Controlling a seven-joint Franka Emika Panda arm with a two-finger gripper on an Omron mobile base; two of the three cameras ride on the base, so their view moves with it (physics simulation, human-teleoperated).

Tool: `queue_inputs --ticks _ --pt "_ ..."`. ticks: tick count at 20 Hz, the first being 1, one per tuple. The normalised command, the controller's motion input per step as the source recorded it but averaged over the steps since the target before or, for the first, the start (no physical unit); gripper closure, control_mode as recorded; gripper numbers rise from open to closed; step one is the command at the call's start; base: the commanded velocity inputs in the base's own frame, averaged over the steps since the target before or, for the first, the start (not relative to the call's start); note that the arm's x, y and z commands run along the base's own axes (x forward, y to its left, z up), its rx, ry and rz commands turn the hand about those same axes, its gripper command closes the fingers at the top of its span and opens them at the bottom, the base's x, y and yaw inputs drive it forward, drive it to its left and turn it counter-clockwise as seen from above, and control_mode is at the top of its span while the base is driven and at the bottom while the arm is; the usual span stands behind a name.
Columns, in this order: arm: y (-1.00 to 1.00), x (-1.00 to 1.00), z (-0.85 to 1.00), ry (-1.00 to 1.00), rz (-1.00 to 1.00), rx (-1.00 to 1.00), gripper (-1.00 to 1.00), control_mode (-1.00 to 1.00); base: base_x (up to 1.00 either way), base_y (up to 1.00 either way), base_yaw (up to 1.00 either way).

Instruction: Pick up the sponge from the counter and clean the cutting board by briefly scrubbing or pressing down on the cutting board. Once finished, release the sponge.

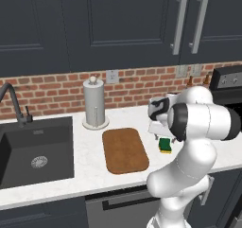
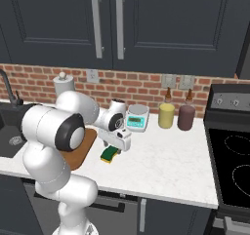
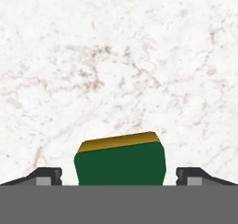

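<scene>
Gripper hovering, fingers spread wide either side of sponge at 6 o'clock, untouched. Best lowered straight, then closed on green flanks. Cutting board on counter, out of hand view.

Sponge lies beside cutting board.
</scene>
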Motion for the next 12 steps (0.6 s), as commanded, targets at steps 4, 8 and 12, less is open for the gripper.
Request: queue_inputs --ticks 4,8,12 --pt "0.03 0.0 0.21 0.0 0.0 0.0 -1.0 -1.0 0.0 0.0 0.0" --pt "0.0 -0.06 0.29 -0.05 0.0 0.0 -1.0 -1.0 0.0 0.0 0.0" --pt "0.03 -0.16 0.21 -0.03 0.0 0.0 -1.0 -1.0 0.0 0.0 0.0"
